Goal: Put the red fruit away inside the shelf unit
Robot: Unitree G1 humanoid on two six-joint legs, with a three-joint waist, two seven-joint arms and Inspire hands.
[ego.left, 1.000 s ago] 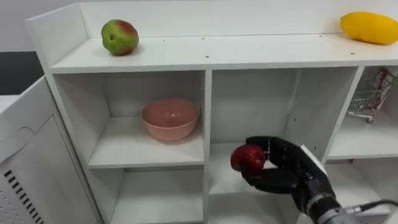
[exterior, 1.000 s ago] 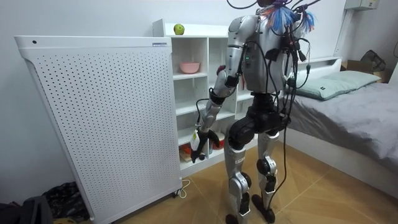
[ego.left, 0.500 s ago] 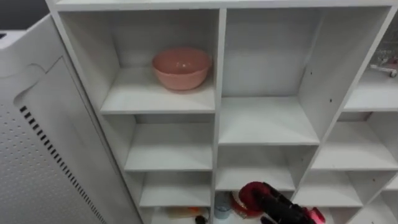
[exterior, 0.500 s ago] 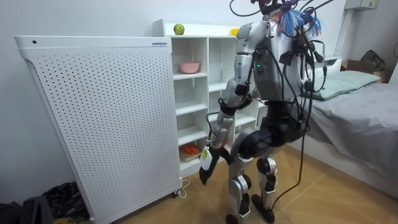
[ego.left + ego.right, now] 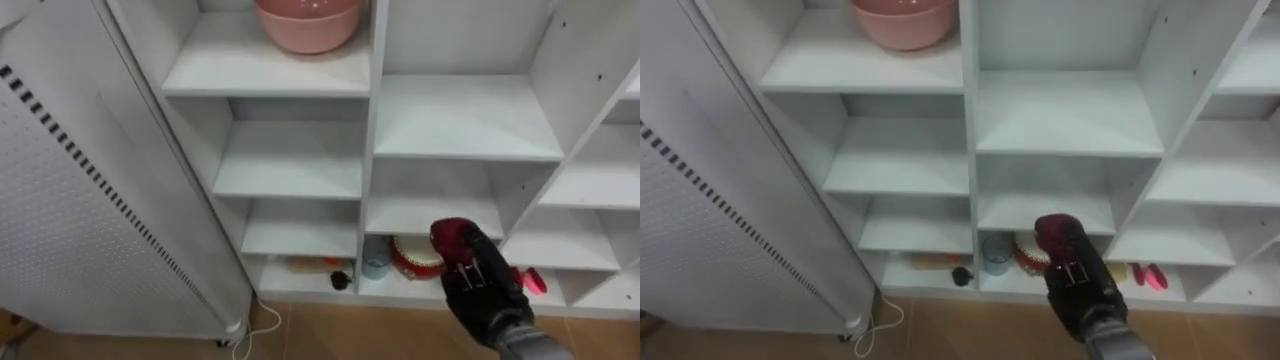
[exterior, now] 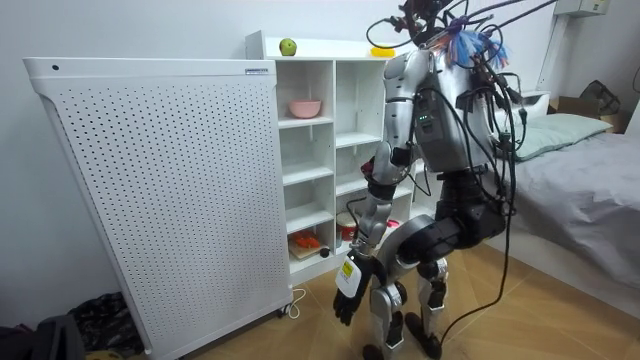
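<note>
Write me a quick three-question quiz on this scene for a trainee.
1. True or false: the pink bowl stands in the left column of the closet, higher than the right hand.
2. What does the right hand grip? A. a red apple B. a banana C. a spoon
3. Fill in: in the room view, on top of the closet lie a green fruit and a ___ one.
Key: 1 true; 2 A; 3 yellow, the yellow fruit.
</note>
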